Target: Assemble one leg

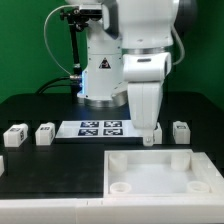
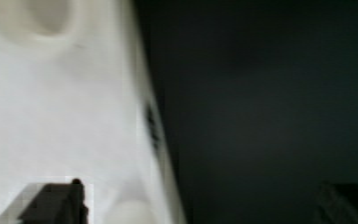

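Small white legs with marker faces lie on the black table: two at the exterior view's left (image 1: 15,135) (image 1: 45,133) and one at the right (image 1: 181,130). Another small white block (image 1: 151,140) shows just under my hand, partly hidden. My gripper (image 1: 149,132) hangs low at the far edge of the large white panel (image 1: 160,172). In the wrist view my gripper (image 2: 202,205) is open, with dark fingertips (image 2: 51,205) set wide apart. One stands over the blurred white panel (image 2: 60,110) and the other over the black table. Nothing is held.
The marker board (image 1: 100,128) lies flat on the table in front of the robot base (image 1: 100,85). The panel has raised round corner sockets (image 1: 120,186). One blurred socket also shows in the wrist view (image 2: 43,20).
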